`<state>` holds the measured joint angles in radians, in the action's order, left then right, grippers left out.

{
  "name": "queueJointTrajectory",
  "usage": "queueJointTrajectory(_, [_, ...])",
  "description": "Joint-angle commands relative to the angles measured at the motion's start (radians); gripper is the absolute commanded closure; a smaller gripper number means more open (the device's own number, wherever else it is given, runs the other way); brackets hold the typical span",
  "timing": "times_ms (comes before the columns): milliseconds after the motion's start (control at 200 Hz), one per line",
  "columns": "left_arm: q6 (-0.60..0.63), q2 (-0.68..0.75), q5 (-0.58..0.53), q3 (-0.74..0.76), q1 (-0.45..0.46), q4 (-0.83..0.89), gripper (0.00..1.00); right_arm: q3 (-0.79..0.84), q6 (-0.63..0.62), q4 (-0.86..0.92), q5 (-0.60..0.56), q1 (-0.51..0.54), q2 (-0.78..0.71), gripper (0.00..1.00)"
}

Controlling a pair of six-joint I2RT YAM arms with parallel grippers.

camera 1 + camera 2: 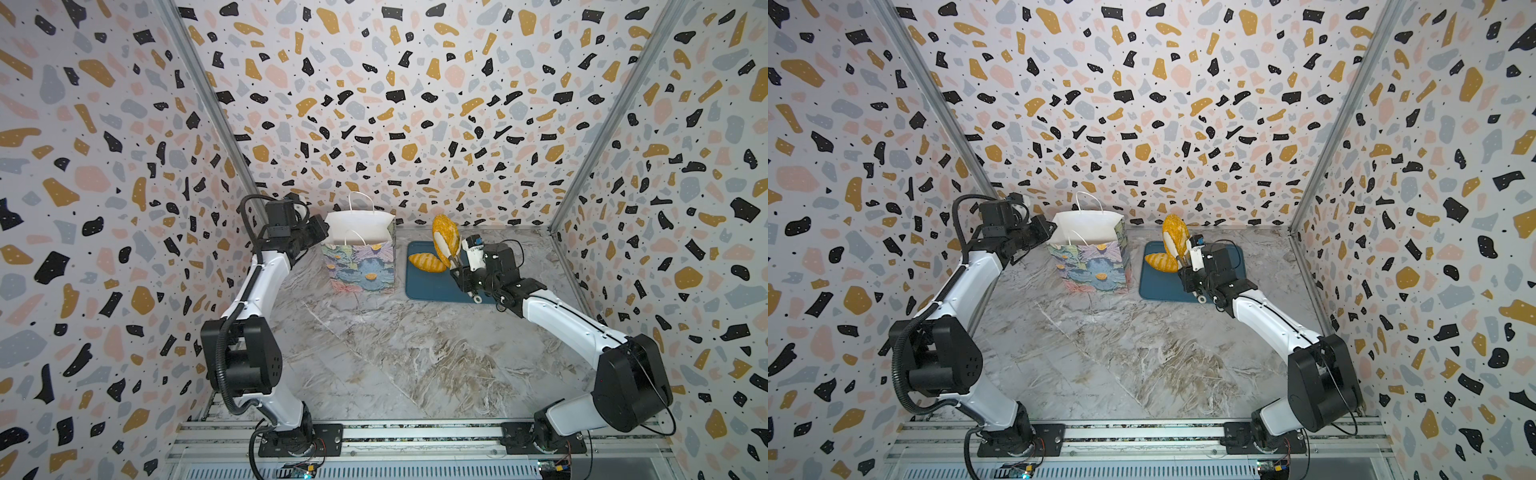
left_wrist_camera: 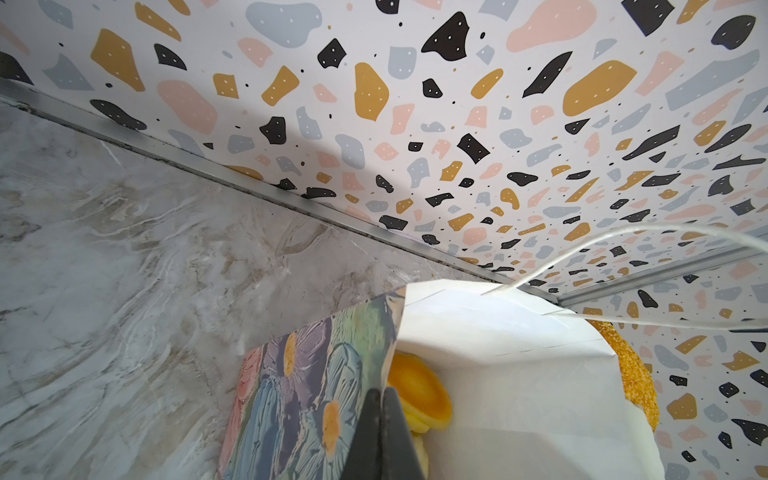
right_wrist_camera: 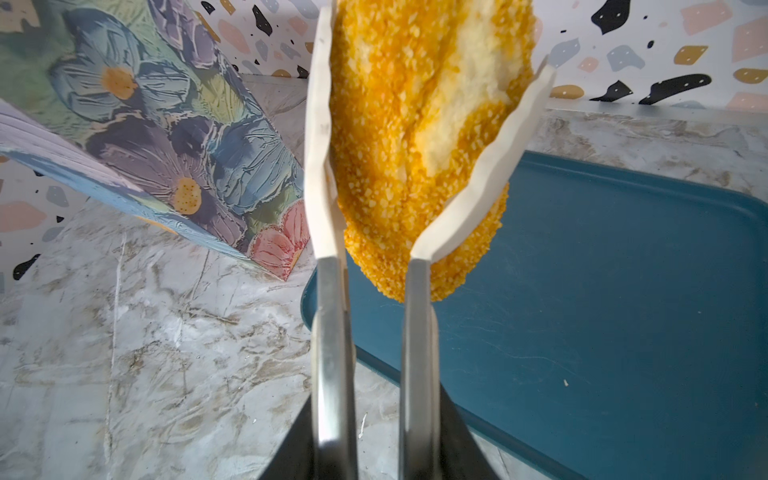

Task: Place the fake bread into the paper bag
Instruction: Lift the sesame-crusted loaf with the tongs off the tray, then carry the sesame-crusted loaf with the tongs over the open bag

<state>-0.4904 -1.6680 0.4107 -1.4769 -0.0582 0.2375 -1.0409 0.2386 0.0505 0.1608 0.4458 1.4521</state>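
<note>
While in right pincer (image 3: 436,45), speckled loaf's (image 3: 395,145) long axis upright

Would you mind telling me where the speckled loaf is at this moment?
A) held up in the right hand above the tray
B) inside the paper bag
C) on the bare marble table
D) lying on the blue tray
A: the right hand clamps the speckled loaf and holds it in the air above the tray, where a long roll lies; the loaf is outside the paper bag.
</note>
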Motion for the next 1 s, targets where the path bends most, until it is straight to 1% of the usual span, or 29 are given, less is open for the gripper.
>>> queueJointTrajectory(0, [0.011,0.033,0.007,0.009,-0.005,-0.035,1.00,-0.011,0.012,-0.128,0.008,0.020,-0.077,0.79])
queueJointTrajectory(526, [0.012,0.034,0.007,0.007,-0.005,-0.031,1.00,-0.027,-0.011,-0.234,0.024,0.087,-0.123,0.79])
queueJointTrajectory(996, [0.012,0.032,0.010,0.006,-0.005,-0.033,1.00,-0.086,-0.048,-0.289,0.036,0.152,-0.091,0.79])
